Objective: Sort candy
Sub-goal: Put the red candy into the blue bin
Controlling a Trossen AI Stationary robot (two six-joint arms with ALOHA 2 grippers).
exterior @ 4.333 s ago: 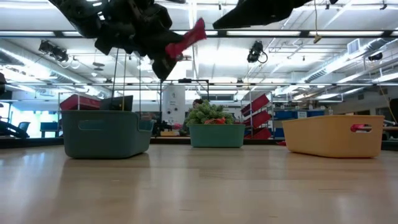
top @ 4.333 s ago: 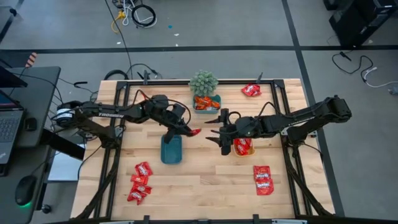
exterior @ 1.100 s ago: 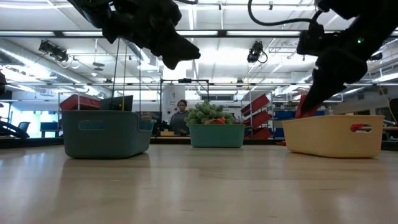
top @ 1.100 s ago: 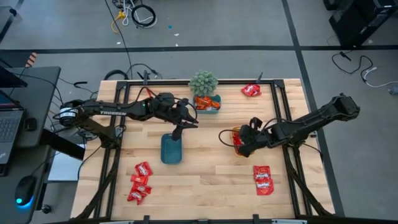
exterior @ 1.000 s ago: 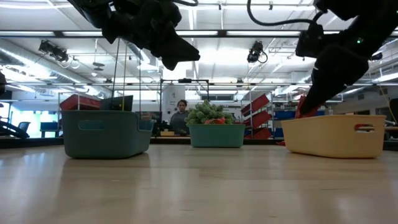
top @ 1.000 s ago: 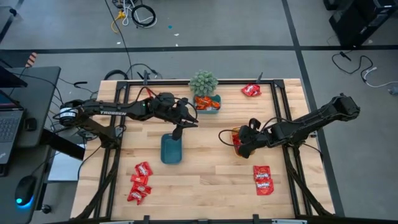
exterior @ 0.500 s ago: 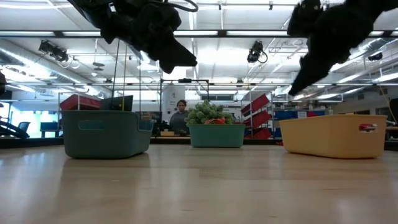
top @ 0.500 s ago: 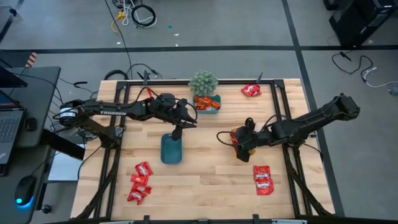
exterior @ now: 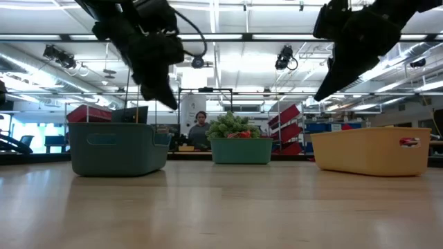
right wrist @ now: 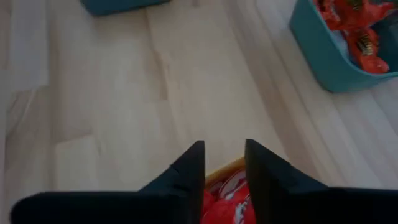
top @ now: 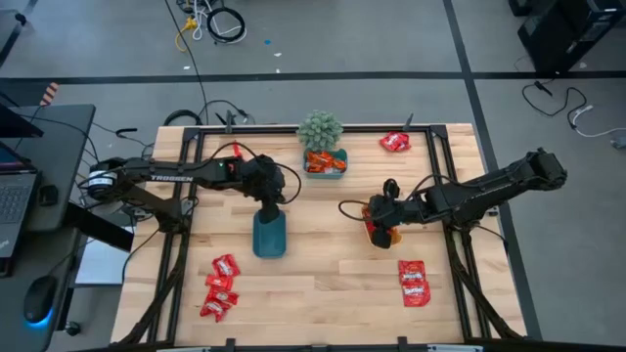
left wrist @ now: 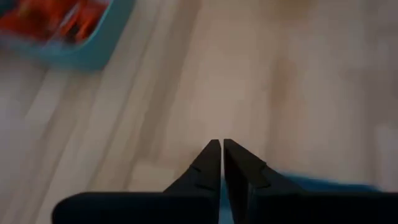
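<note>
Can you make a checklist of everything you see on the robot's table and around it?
Surface: wooden table, bare in the middle.
Job's things: loose candy at front left, more front right, one packet at back right; candy in the yellow tray and small teal tray.
Clutter: plant; dark teal tray.
Grippers: left gripper shut, empty; right gripper open above yellow tray.
Cables: on floor.
Surroundings: person far behind; desk.

Candy packets [top: 220, 286] shiny red, some orange, on a pale wood table [top: 323, 284]. Trays: dark teal [top: 270, 235], light teal [top: 325, 164], and yellow [exterior: 370, 151]. Plant [top: 320, 128] green; both arms dark.
</note>
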